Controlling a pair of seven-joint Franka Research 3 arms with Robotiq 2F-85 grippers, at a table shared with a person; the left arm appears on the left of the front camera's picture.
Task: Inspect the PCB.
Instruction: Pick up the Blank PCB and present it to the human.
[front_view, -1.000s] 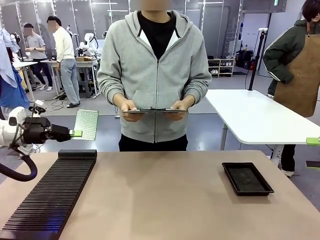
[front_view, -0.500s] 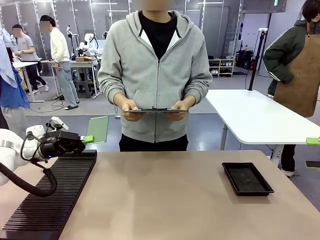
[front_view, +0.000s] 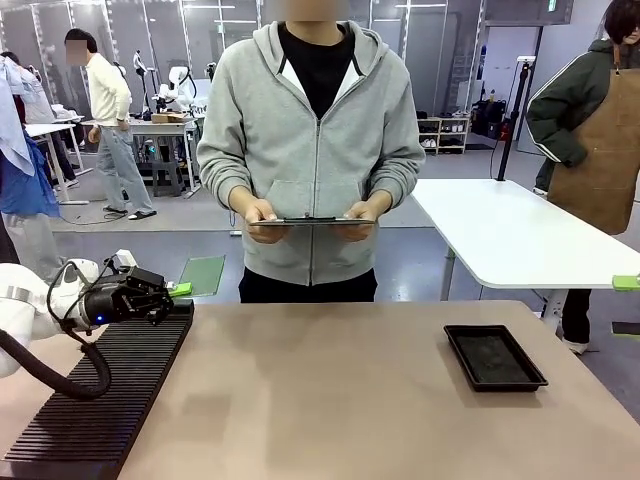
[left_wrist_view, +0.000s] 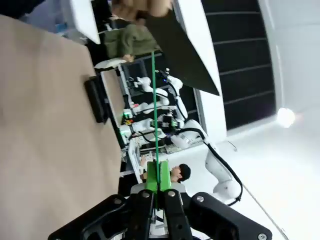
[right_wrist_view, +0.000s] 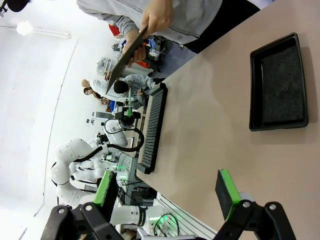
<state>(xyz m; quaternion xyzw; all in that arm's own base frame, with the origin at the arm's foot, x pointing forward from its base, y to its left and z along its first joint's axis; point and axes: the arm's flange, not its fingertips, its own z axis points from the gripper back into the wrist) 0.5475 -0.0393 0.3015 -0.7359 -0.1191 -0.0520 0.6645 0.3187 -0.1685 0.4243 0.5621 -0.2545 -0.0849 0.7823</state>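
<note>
- The PCB (front_view: 203, 275) hangs in the air past the table's far-left corner, tilted, its pale green face towards the front camera. It is just beyond the far end of the black slotted rack (front_view: 100, 390).
- The left gripper (front_view: 180, 290) is clamped on the PCB's near edge, green pads pressed together on the board. In the left wrist view the PCB (left_wrist_view: 154, 110) shows edge-on as a thin green line rising from the fingertips (left_wrist_view: 159, 181).
- The rack lies along the left side of the table (front_view: 320, 400), directly below the gripper and its black cable.
- Beyond the board, the person (front_view: 310, 130) in a grey hoodie stands at the far edge, holding a dark clipboard (front_view: 310, 221) flat in both hands at waist height, to the right of the PCB and apart from it.
- A shallow black tray (front_view: 495, 358) sits on the right part of the table, well apart from the PCB.
- The right gripper (right_wrist_view: 167, 194) hovers over the table with its jaws wide apart, holding nothing; the tray (right_wrist_view: 277, 82) and the rack (right_wrist_view: 152, 127) lie ahead of it.
</note>
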